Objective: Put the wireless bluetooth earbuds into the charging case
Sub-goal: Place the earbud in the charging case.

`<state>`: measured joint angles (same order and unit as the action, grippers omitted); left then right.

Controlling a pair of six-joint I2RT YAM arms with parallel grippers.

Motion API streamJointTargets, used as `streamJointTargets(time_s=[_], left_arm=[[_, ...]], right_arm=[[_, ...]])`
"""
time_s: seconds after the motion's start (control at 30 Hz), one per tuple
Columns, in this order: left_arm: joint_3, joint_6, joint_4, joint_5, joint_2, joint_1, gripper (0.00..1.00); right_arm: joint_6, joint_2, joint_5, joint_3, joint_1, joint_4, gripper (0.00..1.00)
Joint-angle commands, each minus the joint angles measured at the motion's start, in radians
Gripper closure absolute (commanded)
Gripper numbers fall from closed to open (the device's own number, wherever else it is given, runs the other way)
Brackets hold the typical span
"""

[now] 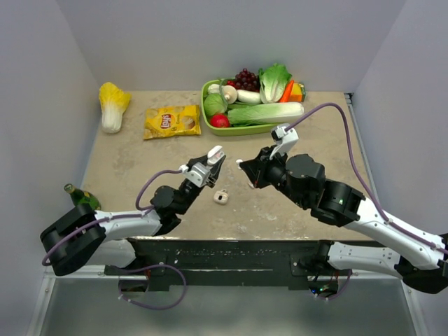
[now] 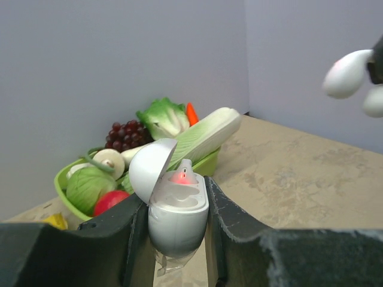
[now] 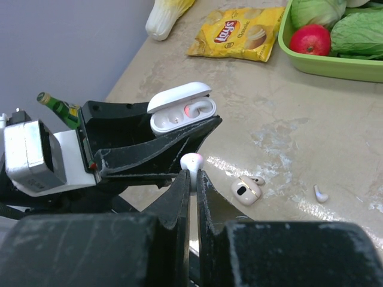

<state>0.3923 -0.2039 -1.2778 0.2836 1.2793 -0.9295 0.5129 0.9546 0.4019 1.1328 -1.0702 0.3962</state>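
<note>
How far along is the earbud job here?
Done: charging case open in left gripper, a red-glowing earbud looks seated inside. In hand: right gripper pinches an earbud near the case. Left: seat it; a loose earbud lies on the table.

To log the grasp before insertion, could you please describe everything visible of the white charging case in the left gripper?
The smooth white oval plastic charging case looks glossy and pebble-shaped. Its hinged lid stands open, tipped back, showing pale moulded wells with a red glow in one. The case sits upright above the table, clamped on both sides between the dark fingers of the left gripper.
</note>
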Motion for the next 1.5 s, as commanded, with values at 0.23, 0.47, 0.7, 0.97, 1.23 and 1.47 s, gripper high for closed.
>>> streamJointTargets(time_s=[0.23, 0.47, 0.7, 0.97, 1.23, 1.47], left_arm=[[-0.012, 0.179, -0.45, -0.23, -0.038, 0.107, 1.0], [0.006, -0.127, -0.611, -0.084, 0.089, 0.041, 1.0], [0.057, -0.285, -0.62, -0.142, 0.144, 0.011, 1.0], [0.077, -0.272, -0.62, -0.161, 0.12, 0.011, 1.0], [0.066, -0.212, -0.62, -0.179, 0.065, 0.012, 1.0], [0.045, -0.172, -0.62, -0.187, 0.035, 0.011, 1.0]], right_arm=[[-0.01, -0.037, 0.025, 0.013, 0.003, -0.037, 1.0], [0.009, -0.011, 0.028, 0.053, 0.003, -0.028, 1.0], [0.052, 0.082, 0.034, 0.137, 0.003, 0.013, 1.0], [0.176, 0.076, 0.072, 0.131, 0.003, 0.027, 1.0], [0.292, 0.099, 0.055, 0.113, 0.003, 0.056, 1.0], [0.323, 0.133, 0.061, 0.108, 0.003, 0.076, 1.0]])
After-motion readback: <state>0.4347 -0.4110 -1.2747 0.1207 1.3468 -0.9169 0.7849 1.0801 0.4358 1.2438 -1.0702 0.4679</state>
